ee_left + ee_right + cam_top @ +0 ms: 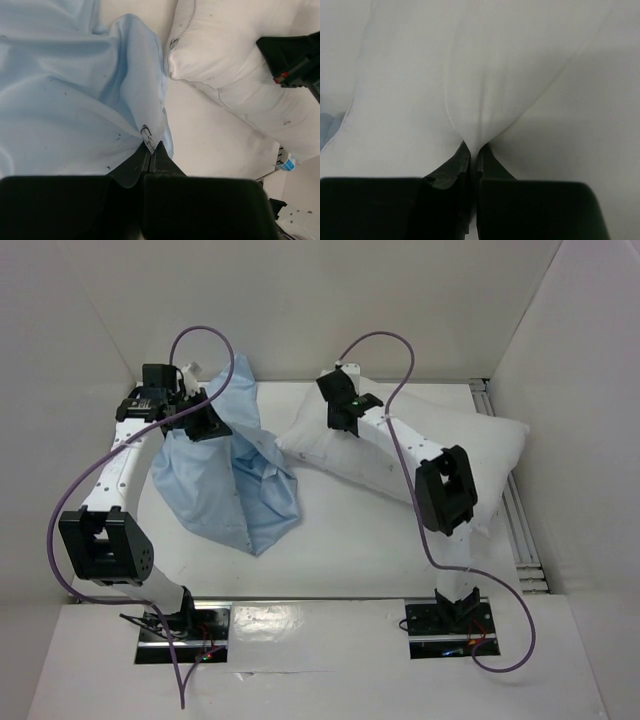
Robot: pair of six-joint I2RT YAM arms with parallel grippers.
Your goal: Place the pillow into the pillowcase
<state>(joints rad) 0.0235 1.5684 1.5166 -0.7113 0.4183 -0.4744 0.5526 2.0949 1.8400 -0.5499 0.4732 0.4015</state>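
The light-blue pillowcase (232, 475) hangs crumpled at the left, its top lifted off the table. My left gripper (200, 418) is shut on its upper edge; in the left wrist view the gripper (150, 146) pinches a fold of the blue cloth (65, 95). The plump white pillow (470, 445) lies at the centre-right, its pointed corner (172, 65) close to the pillowcase. My right gripper (345, 420) is shut on the pillow's left end; in the right wrist view the gripper (474, 147) pinches a ridge of the white fabric (485, 75).
White walls enclose the table on three sides. A metal rail (520, 530) runs along the right edge. Purple cables (385, 350) loop above both arms. The right arm (445, 490) lies over the pillow.
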